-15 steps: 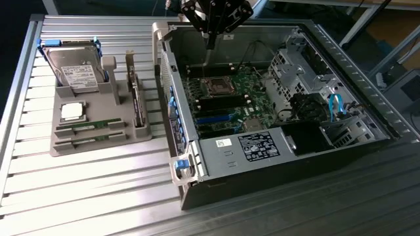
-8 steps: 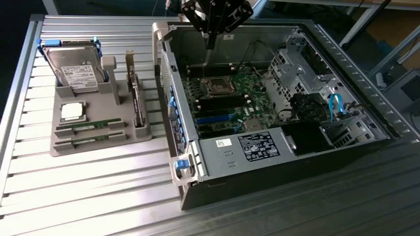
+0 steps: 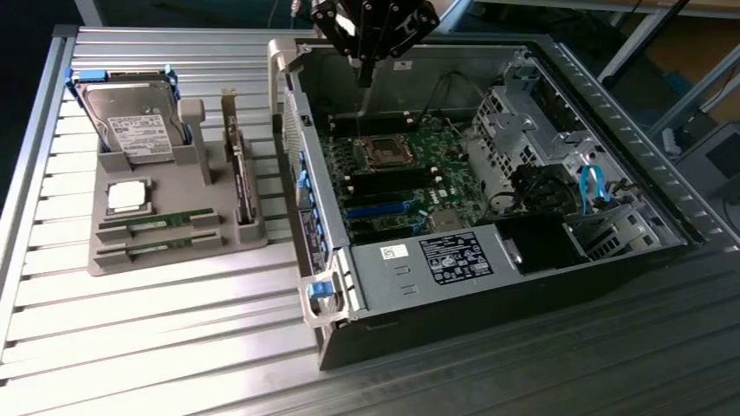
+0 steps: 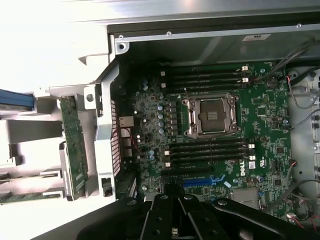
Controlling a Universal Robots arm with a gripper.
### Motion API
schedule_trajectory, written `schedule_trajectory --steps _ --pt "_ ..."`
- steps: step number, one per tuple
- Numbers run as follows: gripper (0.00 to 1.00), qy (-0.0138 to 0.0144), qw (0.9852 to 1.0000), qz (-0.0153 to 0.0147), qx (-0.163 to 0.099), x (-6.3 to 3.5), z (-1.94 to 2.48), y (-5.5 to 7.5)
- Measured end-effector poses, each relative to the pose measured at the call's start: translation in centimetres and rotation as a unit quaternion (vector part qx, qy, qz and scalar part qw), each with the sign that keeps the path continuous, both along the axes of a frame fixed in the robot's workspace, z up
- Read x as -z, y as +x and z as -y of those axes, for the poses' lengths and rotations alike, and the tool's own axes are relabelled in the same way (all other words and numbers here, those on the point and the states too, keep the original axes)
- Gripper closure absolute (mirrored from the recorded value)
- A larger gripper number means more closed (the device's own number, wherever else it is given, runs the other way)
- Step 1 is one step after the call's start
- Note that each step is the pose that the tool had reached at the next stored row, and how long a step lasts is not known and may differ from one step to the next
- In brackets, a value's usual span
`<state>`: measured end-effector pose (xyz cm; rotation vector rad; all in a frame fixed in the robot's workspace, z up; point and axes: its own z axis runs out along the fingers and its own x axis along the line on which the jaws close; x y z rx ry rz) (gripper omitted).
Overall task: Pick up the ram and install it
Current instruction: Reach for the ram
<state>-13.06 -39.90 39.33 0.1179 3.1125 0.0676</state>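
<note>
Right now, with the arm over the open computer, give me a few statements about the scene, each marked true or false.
1. The gripper hangs above the open computer case. True.
2. Its jaws are spread wide. False: they are shut.
3. The processor socket holds a chip. False: it is empty, and the silver processor lies on the grey tray.
4. Two ram sticks lie in the tray. True.
5. The hard drive sits inside the case. False: it stands in the tray, on the exterior view's left of the case.
</note>
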Motion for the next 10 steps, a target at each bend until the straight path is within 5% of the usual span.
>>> schedule_trajectory --steps 10 --pt "0.90 0.0000 1.0000 0.0001 0.000 0.00 0.00 -2.0"
